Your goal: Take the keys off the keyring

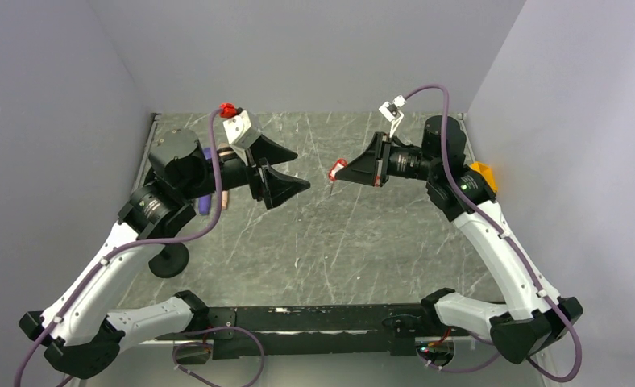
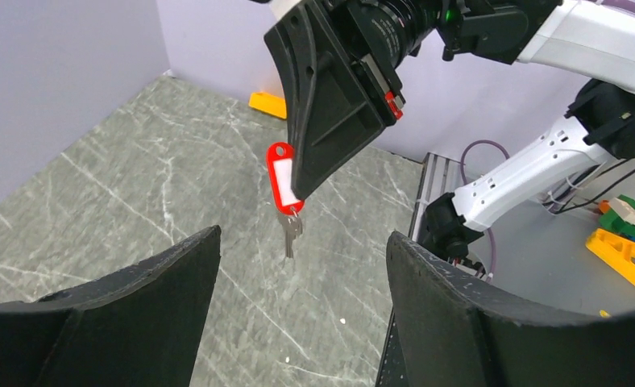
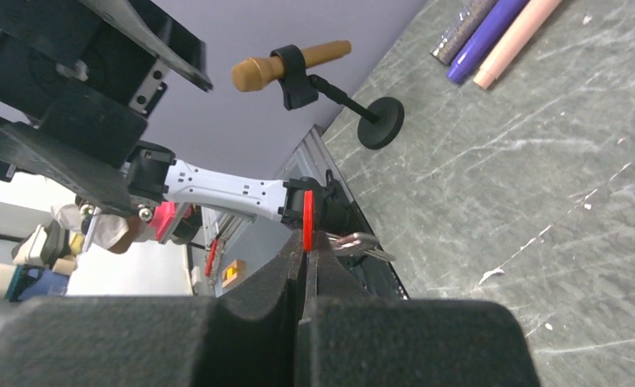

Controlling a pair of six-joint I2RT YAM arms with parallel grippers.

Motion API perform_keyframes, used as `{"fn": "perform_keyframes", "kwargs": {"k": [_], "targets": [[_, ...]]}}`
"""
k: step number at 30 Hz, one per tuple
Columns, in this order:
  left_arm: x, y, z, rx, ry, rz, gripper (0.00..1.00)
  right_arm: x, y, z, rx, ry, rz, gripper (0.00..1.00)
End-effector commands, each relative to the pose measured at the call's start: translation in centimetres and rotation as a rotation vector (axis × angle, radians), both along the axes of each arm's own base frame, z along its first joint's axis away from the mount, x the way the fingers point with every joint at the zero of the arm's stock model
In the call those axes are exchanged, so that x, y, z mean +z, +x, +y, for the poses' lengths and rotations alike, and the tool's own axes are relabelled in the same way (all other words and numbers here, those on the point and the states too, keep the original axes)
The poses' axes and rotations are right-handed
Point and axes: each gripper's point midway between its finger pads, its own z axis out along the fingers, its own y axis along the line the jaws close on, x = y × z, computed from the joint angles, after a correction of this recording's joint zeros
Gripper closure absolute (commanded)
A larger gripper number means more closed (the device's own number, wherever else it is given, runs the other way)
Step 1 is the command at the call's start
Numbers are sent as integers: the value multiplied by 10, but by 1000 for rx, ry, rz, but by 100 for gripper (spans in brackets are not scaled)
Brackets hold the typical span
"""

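The keyring (image 2: pixel 283 179) is a small red tag with a white label, held above the table. My right gripper (image 1: pixel 336 176) is shut on the tag's side edge. The keys (image 2: pixel 289 232) hang from a thin ring below the tag. In the right wrist view the red tag (image 3: pixel 307 218) stands edge-on between the pressed fingertips of the right gripper (image 3: pixel 306 251), with the keys (image 3: pixel 359 242) sticking out to the right. My left gripper (image 2: pixel 304 238) is open wide and faces the keyring from a short distance, touching nothing. From above, the left gripper (image 1: pixel 302 170) is just left of the tag (image 1: pixel 338 168).
A microphone on a round black stand (image 3: pixel 379 129) sits near the table's left front, base (image 1: pixel 168 260). Several pens (image 3: pixel 491 40) lie under the left arm. An orange box (image 1: pixel 483 173) sits by the right wall. A red plug (image 1: pixel 229 110) tops the left wrist.
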Motion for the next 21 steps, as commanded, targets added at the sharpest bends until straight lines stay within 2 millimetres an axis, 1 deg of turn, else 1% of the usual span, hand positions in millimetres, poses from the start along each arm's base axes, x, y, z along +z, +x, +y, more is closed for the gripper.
{"fn": "perform_keyframes", "kwargs": {"k": [1, 8, 13, 21], "targets": [[20, -16, -6, -94, -55, -74, 21, 33, -10, -5, -14, 31, -68, 100], [14, -22, -17, -163, -66, -62, 22, 45, -9, -8, -44, 46, -88, 100], [13, -25, -23, -191, -59, -59, 23, 47, -10, -9, -52, 47, -92, 100], [12, -25, -26, -203, -59, -51, 28, 53, -11, -10, -61, 63, -107, 100]]}}
